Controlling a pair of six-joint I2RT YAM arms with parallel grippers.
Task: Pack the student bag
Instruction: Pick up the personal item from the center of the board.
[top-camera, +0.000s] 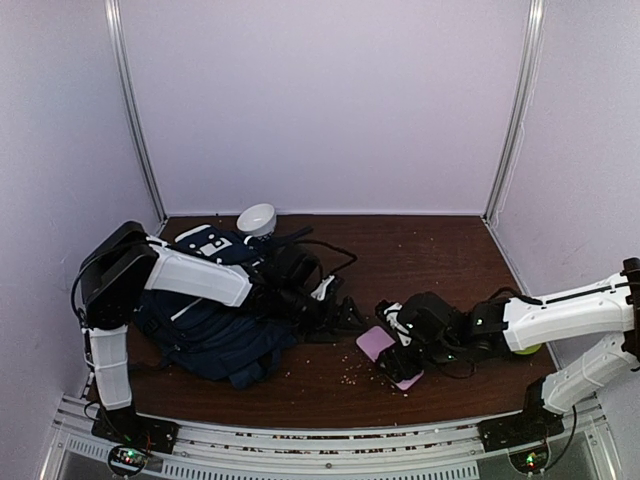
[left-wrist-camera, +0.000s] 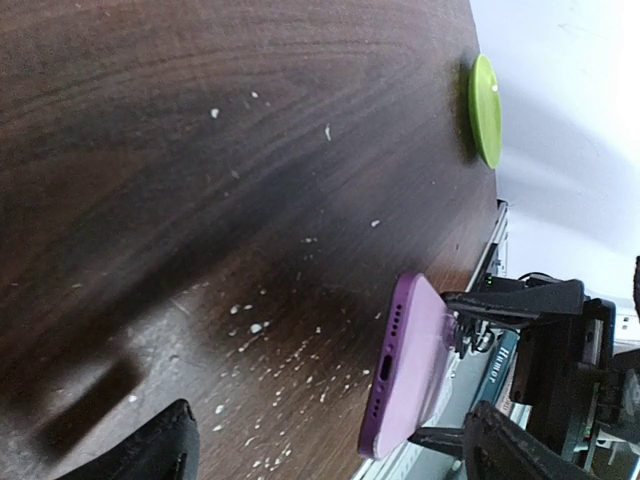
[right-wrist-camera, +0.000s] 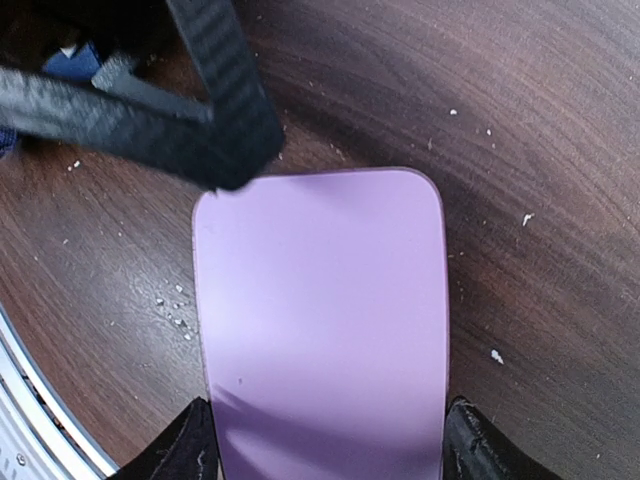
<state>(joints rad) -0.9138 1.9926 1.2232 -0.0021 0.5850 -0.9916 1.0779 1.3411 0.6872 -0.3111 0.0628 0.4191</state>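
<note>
The tabletop (top-camera: 420, 250) carries everything. The student bag (top-camera: 210, 335) lies slumped behind the left fingers (left-wrist-camera: 160, 450), under that arm. It is well apart from the right fingers (right-wrist-camera: 185, 450), beyond the far end of what they hold. One left finger (right-wrist-camera: 225, 100) crosses just past that far end.

The left fingers are spread wide and hold nothing. The right fingers press both long edges of a purple phone (right-wrist-camera: 320, 320), holding it tilted up off the wood. A white bowl (top-camera: 257, 218) sits beyond the bag, and a green disc (left-wrist-camera: 485, 110) lies far ahead of the left fingers. Pale crumbs (left-wrist-camera: 255, 325) are scattered between them.

The step in hand looks like passing the phone to the left fingers. The next move calls for the left fingers to close on the phone.
</note>
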